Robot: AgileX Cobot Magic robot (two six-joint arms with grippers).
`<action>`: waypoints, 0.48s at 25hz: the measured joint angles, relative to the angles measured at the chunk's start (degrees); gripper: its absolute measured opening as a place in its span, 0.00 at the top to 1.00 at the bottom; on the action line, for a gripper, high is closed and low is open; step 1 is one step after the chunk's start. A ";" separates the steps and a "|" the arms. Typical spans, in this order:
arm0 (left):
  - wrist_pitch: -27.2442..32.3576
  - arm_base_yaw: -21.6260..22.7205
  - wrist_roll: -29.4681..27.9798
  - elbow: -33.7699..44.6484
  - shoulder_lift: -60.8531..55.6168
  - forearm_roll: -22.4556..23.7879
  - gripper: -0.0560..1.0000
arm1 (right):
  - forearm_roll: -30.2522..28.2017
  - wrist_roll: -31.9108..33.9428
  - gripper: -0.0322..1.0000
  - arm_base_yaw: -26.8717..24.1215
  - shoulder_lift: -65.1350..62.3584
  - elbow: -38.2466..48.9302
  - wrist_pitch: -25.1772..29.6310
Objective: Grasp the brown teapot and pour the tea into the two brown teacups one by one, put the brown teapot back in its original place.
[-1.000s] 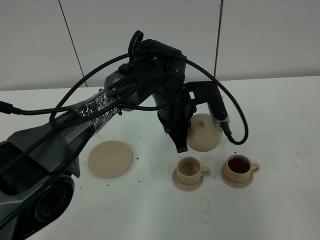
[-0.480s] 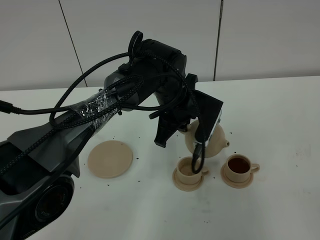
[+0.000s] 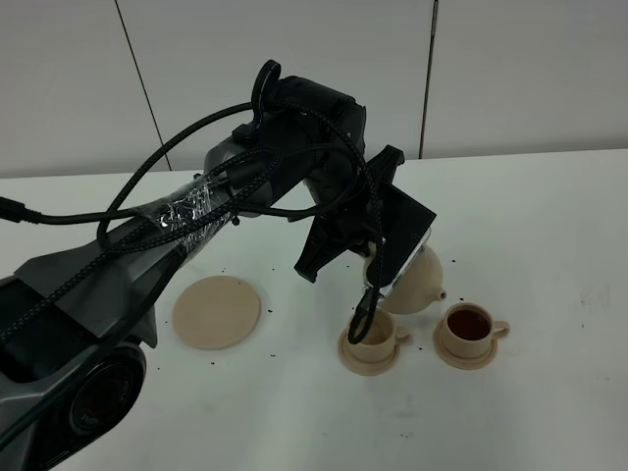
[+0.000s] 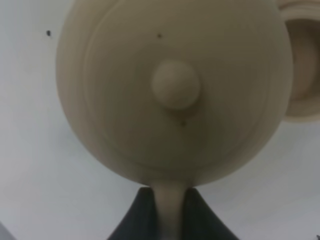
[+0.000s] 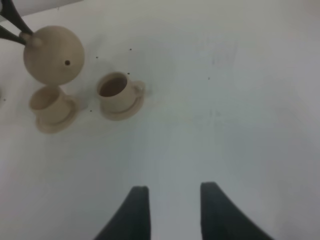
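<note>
The wide saucer (image 3: 217, 311) lies bare, well left of the left teacup (image 3: 371, 334). Above that cup the black wrist housing (image 3: 397, 231) hides the left gripper (image 4: 170, 200) from the high camera, and a cable (image 3: 365, 306) loops across the cup's mouth, so I cannot make out what is inside. The wrist view shows the dark fingers (image 4: 142, 210) pinched narrow on the handle of the brown teapot (image 3: 417, 285), its foot cut off by the frame. The pot hangs off the table (image 3: 549, 216), just above and behind the left teacup. It is tipped, its handle-to-spout line running down to the right, and the spout points toward the right teacup (image 3: 468, 332). That cup stands just right of the left one, holding dark tea (image 3: 469, 322). The right gripper (image 5: 172, 210) hangs well away, its fingers spread, holding nothing.
</note>
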 joint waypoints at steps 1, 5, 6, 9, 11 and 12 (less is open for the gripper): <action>0.05 0.00 -0.23 -0.40 0.00 -0.29 0.79 | 0.00 0.00 0.73 0.00 0.00 0.00 0.00; 0.96 0.47 -0.98 -2.45 0.00 -2.79 0.79 | 0.00 0.00 0.73 0.00 0.00 0.00 0.00; 1.47 0.53 -1.03 -2.80 0.00 -3.10 0.79 | 0.00 0.00 0.73 0.00 0.00 0.00 0.00; 2.32 0.95 -1.44 -2.87 0.00 -3.58 0.79 | 0.00 0.00 0.73 0.00 0.00 0.00 0.00; 3.22 1.12 -1.73 -2.87 0.00 -3.78 0.79 | 0.00 0.00 0.73 0.00 0.00 0.00 0.00; 3.76 1.12 -1.91 -2.87 0.00 -3.78 0.79 | 0.00 0.00 0.73 0.00 0.00 0.00 0.00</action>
